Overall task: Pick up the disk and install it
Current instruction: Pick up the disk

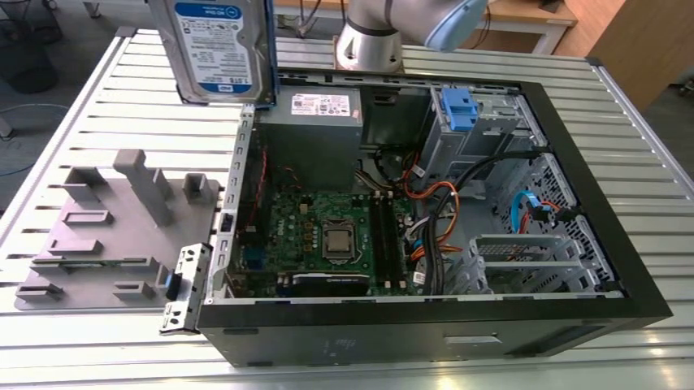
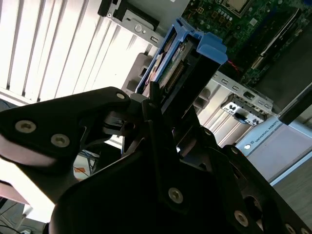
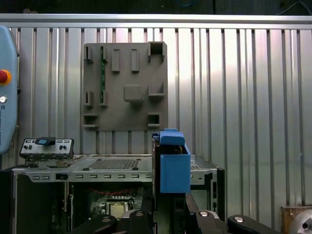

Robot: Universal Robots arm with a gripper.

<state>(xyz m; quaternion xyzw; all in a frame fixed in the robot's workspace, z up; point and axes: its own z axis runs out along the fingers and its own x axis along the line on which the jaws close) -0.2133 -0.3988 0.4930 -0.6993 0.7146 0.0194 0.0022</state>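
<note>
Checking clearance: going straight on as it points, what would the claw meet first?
Probably the side wall of the computer case, next to the grey tray; the disk held in the claw would touch it first. Depth is unclear.

An open computer case point(image 1: 412, 335) lies on its side on the slatted metal surface point(image 1: 97, 345). Inside it are a green motherboard point(image 1: 325, 236), a grey power-supply box point(image 1: 309, 130) with a white sticker, a grey cage point(image 1: 488, 130) with a blue latch point(image 1: 457, 110), and orange and black cables point(image 1: 434, 195). A grey moulded fixture plate point(image 1: 109, 236) rests on the surface just beside the case, on the exterior view's left.
</note>
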